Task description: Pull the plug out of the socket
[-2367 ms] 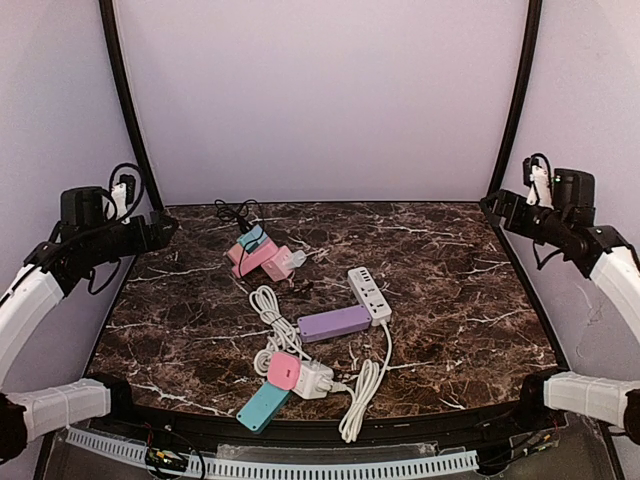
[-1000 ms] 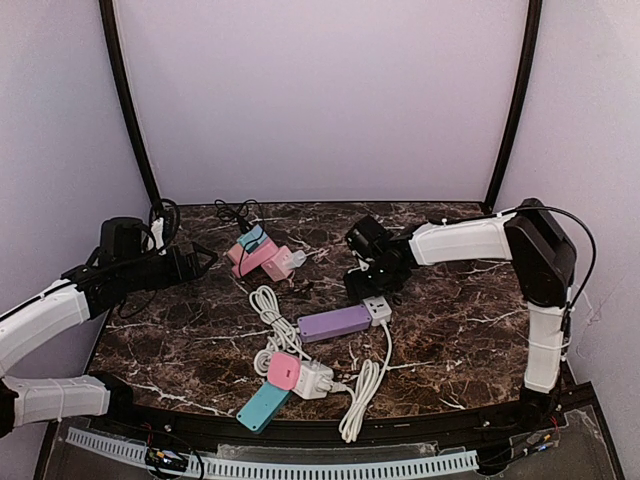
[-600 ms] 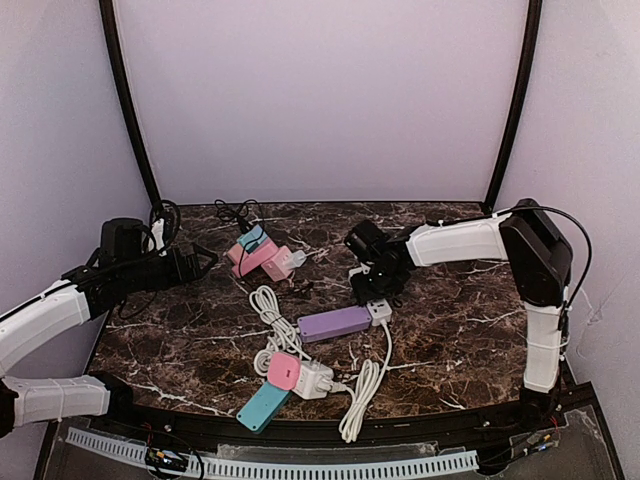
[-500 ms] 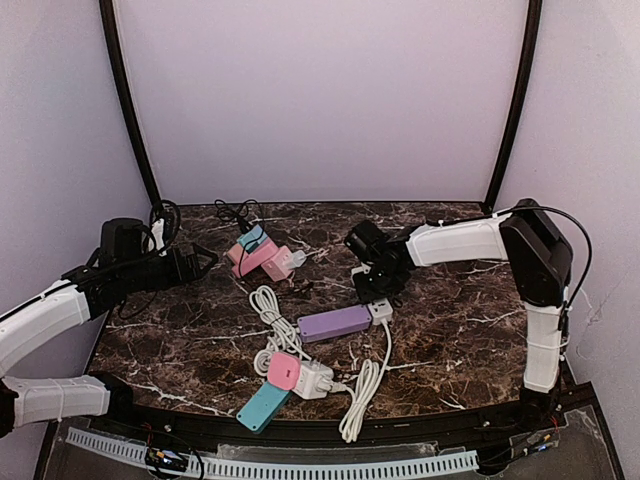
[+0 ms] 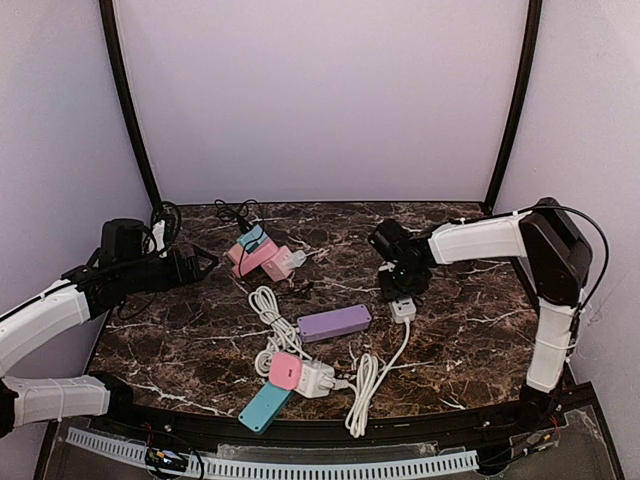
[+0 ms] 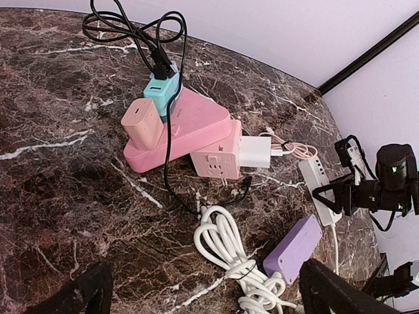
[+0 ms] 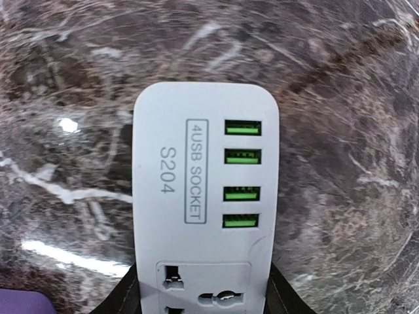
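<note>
Right gripper: clamped across the white power strip, one finger on each long side.
Left gripper: wide open, empty, well apart.
Strip axis: straight ahead of my right fingers, lying on the table.
Purple block: on the strip's left, not touching it.

Dark marble table bearing pink sockets back left, purple block mid-table, white USB strip just right, 2 white cord coils, teal block near front.

The white power strip reads "4USB SOCKET" in a printed frame, with "S204" beside it.
</note>
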You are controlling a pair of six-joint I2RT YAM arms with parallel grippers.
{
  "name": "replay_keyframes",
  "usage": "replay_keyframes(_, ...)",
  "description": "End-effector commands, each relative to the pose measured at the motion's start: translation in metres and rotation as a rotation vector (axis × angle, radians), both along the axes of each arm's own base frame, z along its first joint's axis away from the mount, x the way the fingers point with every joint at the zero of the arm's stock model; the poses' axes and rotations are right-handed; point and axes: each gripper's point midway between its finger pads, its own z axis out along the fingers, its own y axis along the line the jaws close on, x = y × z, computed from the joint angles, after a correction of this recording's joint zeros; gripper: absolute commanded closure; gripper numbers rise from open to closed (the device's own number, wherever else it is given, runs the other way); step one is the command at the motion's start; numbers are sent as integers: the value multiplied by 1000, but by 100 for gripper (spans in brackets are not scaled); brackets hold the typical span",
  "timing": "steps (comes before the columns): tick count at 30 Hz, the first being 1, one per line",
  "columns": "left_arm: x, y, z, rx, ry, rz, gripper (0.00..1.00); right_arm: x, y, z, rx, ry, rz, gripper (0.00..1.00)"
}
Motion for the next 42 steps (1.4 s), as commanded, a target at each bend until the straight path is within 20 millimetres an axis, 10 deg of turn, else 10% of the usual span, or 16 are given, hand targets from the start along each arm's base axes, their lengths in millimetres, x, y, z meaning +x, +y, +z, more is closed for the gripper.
replay_keyframes(1,-3,-5,9,-1,-9,-36,0,8,-50,11,-52,-36,-111,65)
replay_keyframes(15,-5,-12,7,-5,11,-81,0,32,-171,10,-49,-53,-327,65)
replay_keyframes(22,-5,-14,4,-6,23,-95,0,38,-179,5,-38,-44,-281,54)
replay_keyframes(33,1,-20,4,-21,33,-106,0,27,-123,98,56,-236,24,9)
replay_keyframes(42,4,-31,3,-37,41,-134,0,-58,17,151,348,-238,528,10)
